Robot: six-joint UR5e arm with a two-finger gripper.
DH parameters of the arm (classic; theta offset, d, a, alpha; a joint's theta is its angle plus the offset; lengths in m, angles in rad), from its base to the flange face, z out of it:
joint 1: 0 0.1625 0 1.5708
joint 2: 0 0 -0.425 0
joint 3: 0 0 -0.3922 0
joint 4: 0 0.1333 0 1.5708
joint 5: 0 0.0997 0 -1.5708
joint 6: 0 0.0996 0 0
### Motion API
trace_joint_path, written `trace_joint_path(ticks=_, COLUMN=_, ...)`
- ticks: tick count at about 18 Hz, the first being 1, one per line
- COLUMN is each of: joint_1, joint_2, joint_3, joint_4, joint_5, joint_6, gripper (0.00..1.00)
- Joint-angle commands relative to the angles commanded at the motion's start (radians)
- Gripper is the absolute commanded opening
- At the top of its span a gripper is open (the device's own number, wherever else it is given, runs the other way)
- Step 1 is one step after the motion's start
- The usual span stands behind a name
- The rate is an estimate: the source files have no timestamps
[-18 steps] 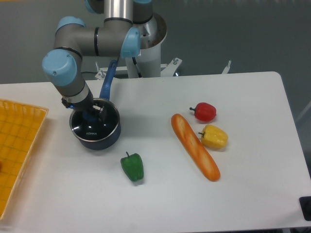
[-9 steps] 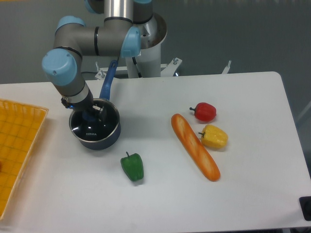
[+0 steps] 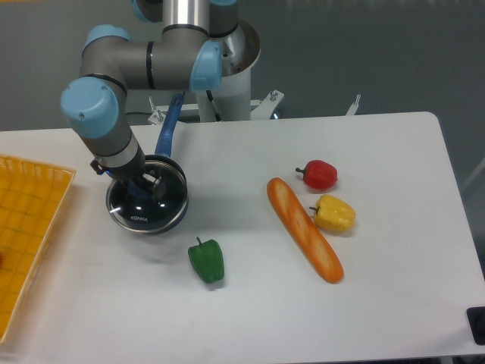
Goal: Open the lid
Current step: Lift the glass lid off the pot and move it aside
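Toward the left end of the counter [image 3: 394, 303], near the back edge: the lid [image 3: 145, 206] — clear glass disc, thin metal rim — directly under the gripper [image 3: 144, 184]. No sideways offset to close; the knob sits between the fingers [image 3: 157, 182], on the same vertical line, so the coming move looks to turn on height alone. Round, hence no long axis to line up with. Clamped on the blue knob, apparently, though the wrist hides most of it. Disc seems tilted slightly, with its rim showing all round and no dark pot wall below the front edge — probably already just clear of the pot, but hard to confirm. Only the pot's long blue handle [image 3: 170, 125] plainly visible, pointing toward the back edge. Straight up, most likely, then aside. Green pepper [image 3: 206, 261] just beside, toward the front edge; baguette [image 3: 304, 239], red pepper [image 3: 318, 174] and yellow pepper [image 3: 334, 213] well apart, nearer the right end. Orange tray [image 3: 30, 227] at the left edge.
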Motion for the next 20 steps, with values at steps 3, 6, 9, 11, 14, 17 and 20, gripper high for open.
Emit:
trace_joint_path(ticks=3, joint_1=0.02, joint_2=-0.023, joint_3=0.032, joint_4=0.003, joint_5=0.003, joint_6=0.083, gripper=0.58)
trace_joint_path(ticks=6, joint_1=0.04, joint_2=-0.025, joint_3=0.049, joint_4=0.003, joint_5=0.003, joint_6=0.152, gripper=0.58)
trace_joint_path(ticks=9, joint_1=0.064, joint_2=-0.031, joint_3=0.049, joint_4=0.003, joint_5=0.006, joint_6=0.206, gripper=0.58)
trace_joint_path(ticks=11, joint_1=0.083, joint_2=-0.038, joint_3=0.052, joint_4=0.005, joint_5=0.006, joint_6=0.224, gripper=0.58)
trace_joint_path(ticks=14, joint_1=0.097, joint_2=-0.046, joint_3=0.057, joint_4=0.006, joint_5=0.008, joint_6=0.247, gripper=0.58)
trace_joint_path(ticks=17, joint_1=0.1, joint_2=-0.046, joint_3=0.055, joint_4=0.003, joint_5=0.009, joint_6=0.269, gripper=0.58)
trace_joint_path(ticks=20, joint_1=0.101, joint_2=-0.046, joint_3=0.055, joint_4=-0.002, joint_5=0.009, joint_6=0.27, gripper=0.58)
